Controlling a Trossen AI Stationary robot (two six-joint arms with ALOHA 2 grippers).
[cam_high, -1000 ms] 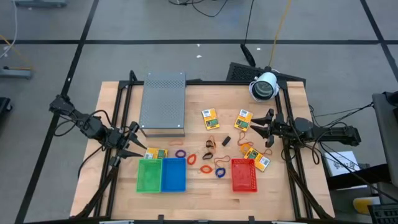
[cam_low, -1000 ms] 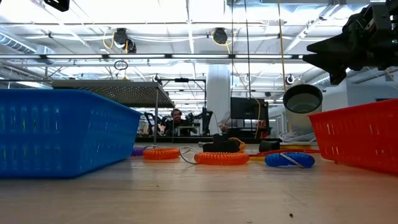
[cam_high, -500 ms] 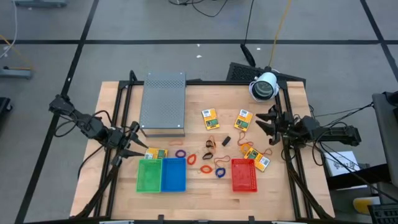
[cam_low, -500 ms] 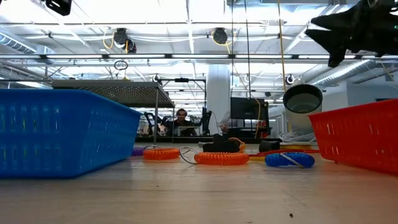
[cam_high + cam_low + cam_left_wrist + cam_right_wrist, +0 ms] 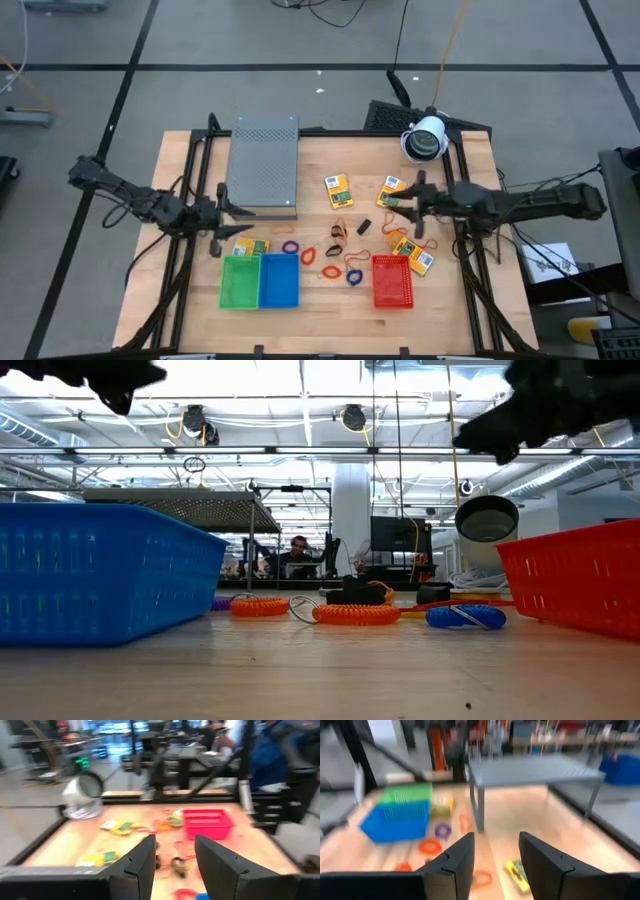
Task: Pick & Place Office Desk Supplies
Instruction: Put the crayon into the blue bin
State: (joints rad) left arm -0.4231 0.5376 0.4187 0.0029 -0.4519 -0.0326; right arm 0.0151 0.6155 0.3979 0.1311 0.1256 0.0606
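Note:
The desk supplies lie loose on the wooden table. Yellow packets [image 5: 337, 190] [image 5: 392, 190] [image 5: 411, 253] sit right of the middle, and another [image 5: 250, 246] lies by the green basket. Rubber-band loops [image 5: 308, 256] [image 5: 354, 277] and a black clip [image 5: 364, 226] lie mid-table. My left gripper [image 5: 238, 211] hovers open just near of the grey box, pointing toward the table's right. My right gripper [image 5: 392, 203] hovers open above the right packets, pointing left. In both wrist views the gap between the fingers [image 5: 175, 855] [image 5: 495, 855] holds nothing.
A green basket [image 5: 240, 282], a blue basket [image 5: 279, 281] and a red basket [image 5: 393, 281] stand along the near edge. The grey perforated box [image 5: 263, 166] stands on legs at the far left. A white lamp-like device [image 5: 425, 140] sits at the far right corner.
My right gripper has risen and reached out toward the table's left, over the right-hand packets. My left gripper has tilted from pointing somewhat down to pointing more level toward the table's right, moving a little toward the grey box. Nothing on the table has moved.

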